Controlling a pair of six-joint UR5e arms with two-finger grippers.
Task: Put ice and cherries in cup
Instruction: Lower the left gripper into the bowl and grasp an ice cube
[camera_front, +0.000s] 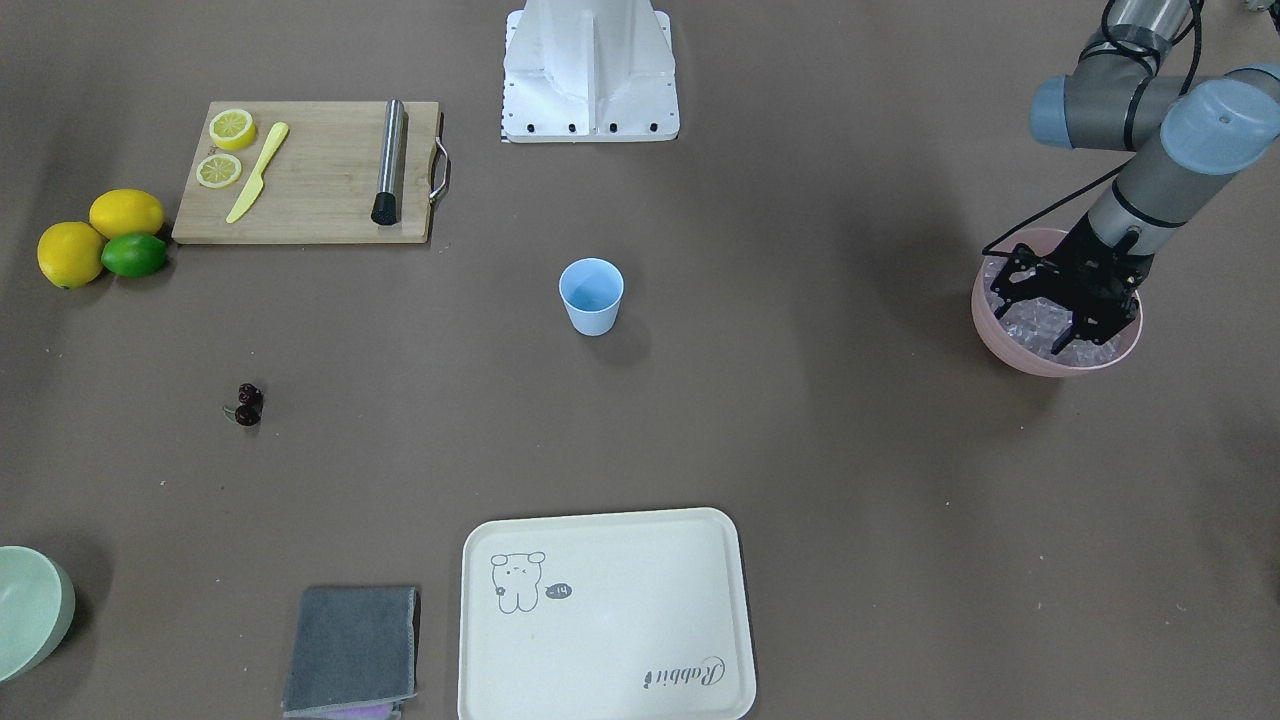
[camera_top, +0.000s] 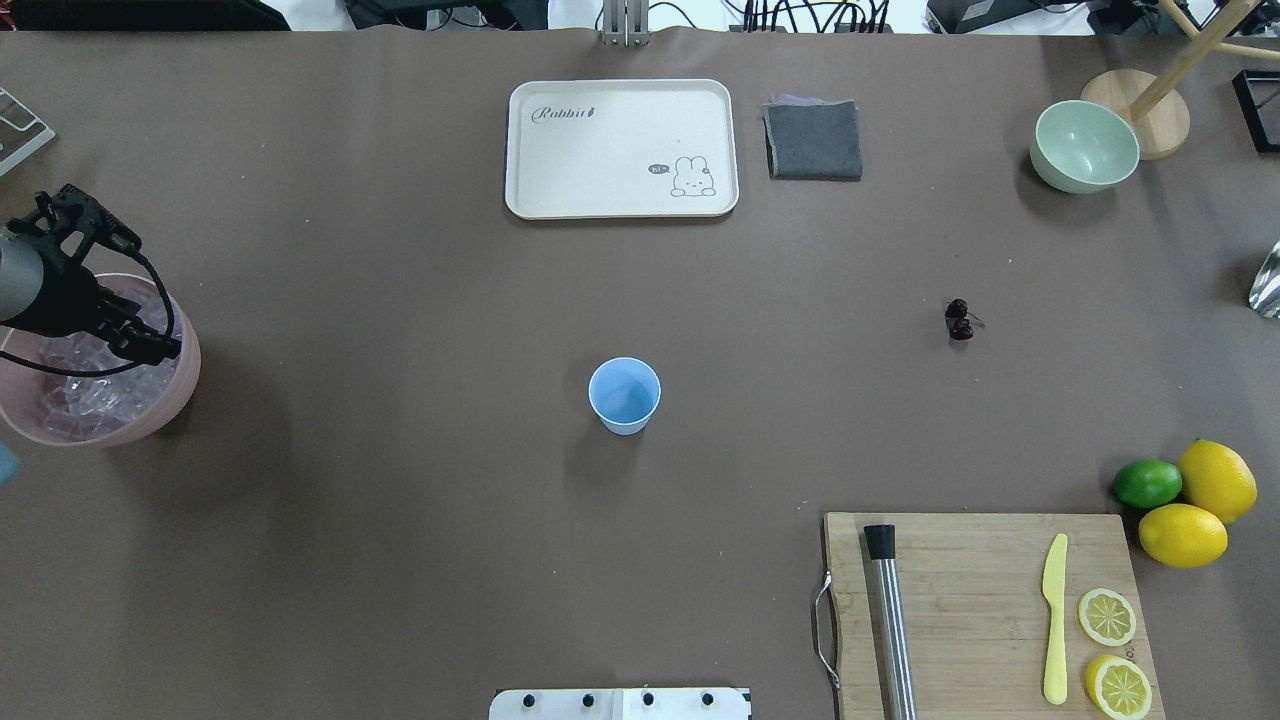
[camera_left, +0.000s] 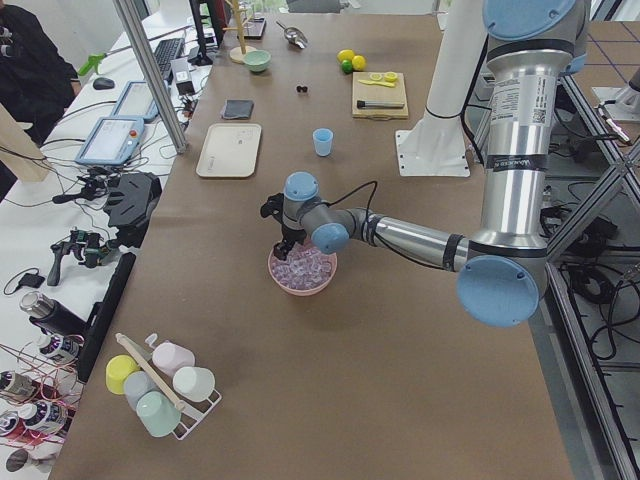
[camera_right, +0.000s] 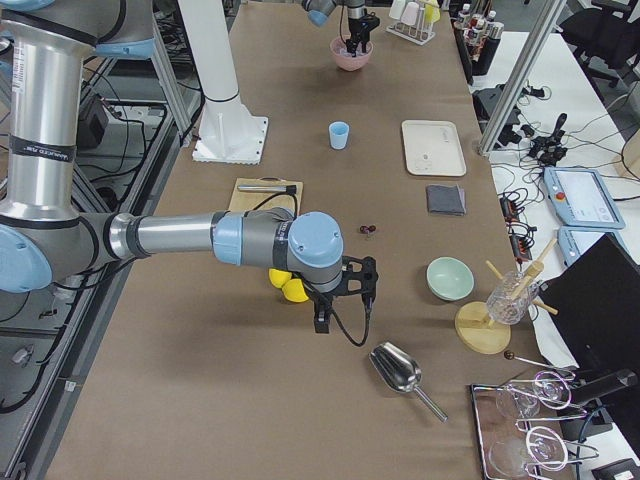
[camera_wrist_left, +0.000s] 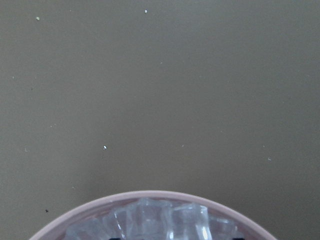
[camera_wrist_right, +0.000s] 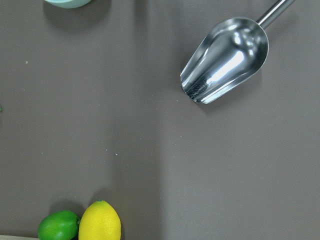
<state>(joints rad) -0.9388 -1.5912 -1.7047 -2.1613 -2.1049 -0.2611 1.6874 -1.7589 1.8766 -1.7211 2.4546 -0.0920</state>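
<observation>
At 9 o'clock from the cup (camera_top: 625, 395), we find the left pincer (camera_front: 1070, 335) spread apart in the pink bowl (camera_front: 1040, 365) of ice (camera_front: 1020, 322). Cherries (camera_top: 959, 320) lie on the bench at 2 o'clock. The right pincer is wide open.

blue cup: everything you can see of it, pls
The cup is a small light blue tumbler, plastic by its look, with no handle and walls tapering to the base. It stands upright, mouth up, near the middle of the brown table, and looks empty. Only the table touches it; everything else lies well apart.
</observation>
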